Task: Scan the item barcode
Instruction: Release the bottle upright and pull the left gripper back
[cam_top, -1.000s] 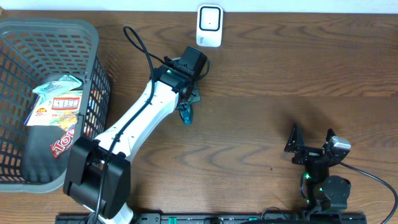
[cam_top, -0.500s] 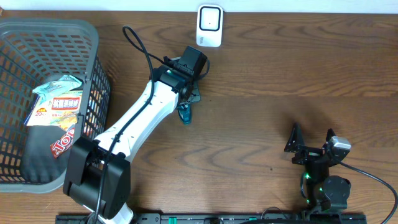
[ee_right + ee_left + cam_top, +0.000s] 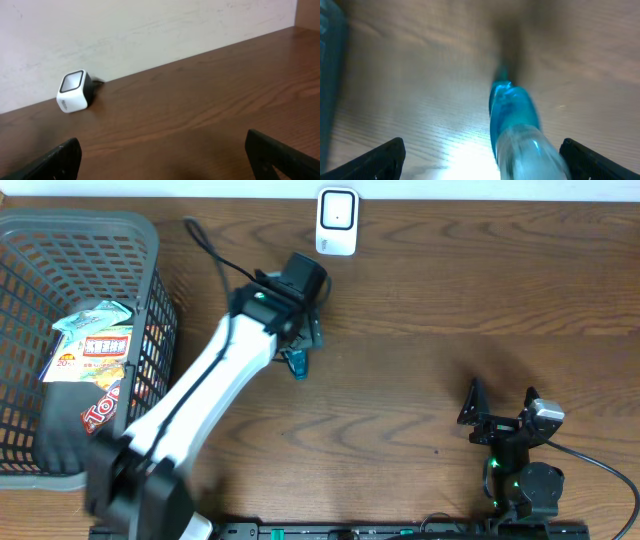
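The item is a small blue tube [image 3: 297, 364] with a clear end, standing upright on the wooden table just below my left gripper [image 3: 307, 332]. In the left wrist view the blue tube [image 3: 512, 114] is blurred and points away between the spread black fingers [image 3: 380, 159], closer to the right one; my left gripper [image 3: 484, 159] is open and not pinching it. The white barcode scanner [image 3: 337, 222] stands at the table's far edge, also seen as the scanner [image 3: 73, 91] by the wall. My right gripper [image 3: 500, 406] rests at the front right, open and empty [image 3: 165, 160].
A grey mesh basket [image 3: 150, 242] at the left holds snack packs [image 3: 95, 350]. The left arm's black cable [image 3: 222, 252] loops above the table near the basket.
My left gripper's jaws have spread wide and let go of the blue tube. The left arm has shifted slightly up and left and is blurred. The right arm is still.
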{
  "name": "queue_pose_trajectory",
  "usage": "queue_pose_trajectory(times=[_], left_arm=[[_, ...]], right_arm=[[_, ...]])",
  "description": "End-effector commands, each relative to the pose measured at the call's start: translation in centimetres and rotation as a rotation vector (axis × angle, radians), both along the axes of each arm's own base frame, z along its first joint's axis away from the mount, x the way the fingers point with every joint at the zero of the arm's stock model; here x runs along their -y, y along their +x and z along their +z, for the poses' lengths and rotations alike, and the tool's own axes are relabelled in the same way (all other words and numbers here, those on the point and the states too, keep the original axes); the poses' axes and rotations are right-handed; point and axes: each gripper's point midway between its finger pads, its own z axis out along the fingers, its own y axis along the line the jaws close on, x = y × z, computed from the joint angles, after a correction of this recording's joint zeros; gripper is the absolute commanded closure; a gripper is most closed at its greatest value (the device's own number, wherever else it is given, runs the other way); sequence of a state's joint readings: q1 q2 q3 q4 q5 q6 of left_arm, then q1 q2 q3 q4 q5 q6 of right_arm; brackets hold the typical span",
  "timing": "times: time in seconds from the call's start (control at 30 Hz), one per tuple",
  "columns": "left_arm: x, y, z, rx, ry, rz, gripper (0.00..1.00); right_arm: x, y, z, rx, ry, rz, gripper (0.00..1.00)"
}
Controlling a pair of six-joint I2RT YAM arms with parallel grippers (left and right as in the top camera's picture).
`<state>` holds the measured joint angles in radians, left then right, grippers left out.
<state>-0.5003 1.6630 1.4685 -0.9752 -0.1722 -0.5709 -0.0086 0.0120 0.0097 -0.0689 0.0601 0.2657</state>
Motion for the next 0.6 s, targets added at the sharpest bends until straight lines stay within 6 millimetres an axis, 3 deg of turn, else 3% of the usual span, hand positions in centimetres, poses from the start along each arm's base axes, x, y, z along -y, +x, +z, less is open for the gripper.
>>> queue_pose_trajectory(times=[0.0,0.17,0.23,0.27,0.43,0.57], left_arm=[[-1.2,-0.2,8.3,0.216,-0.052,0.010,0.02],[-3.0,-3.3,14.3,0.366,-0.118,0.005,0.02],[-4.9,-5.2,16.3,0.419,-0.073,-0.015,0.02],[-7.5,-7.1,17.8,0.467,-0.003,0.016,0.02],[-14.1,-12.2,20.4,0.553,0.167,0.134,0.02],[-16.1,-15.2,21.5,0.609,0.157,0.162,0.02]], right_arm=[[-0.2,0.0,-0.1,0.001,-0.013,0.007,0.01],[-0.2,0.0,-0.1,0.001,-0.013,0.007,0.01],[-0.2,0.0,-0.1,0.001,-0.013,0.007,0.01],[-0.2,0.0,-0.1,0.001,-0.013,0.007,0.01],[-0.2,0.0,-0.1,0.001,-0.013,0.007,0.01],[-0.2,0.0,-0.1,0.001,-0.013,0.007,0.01]])
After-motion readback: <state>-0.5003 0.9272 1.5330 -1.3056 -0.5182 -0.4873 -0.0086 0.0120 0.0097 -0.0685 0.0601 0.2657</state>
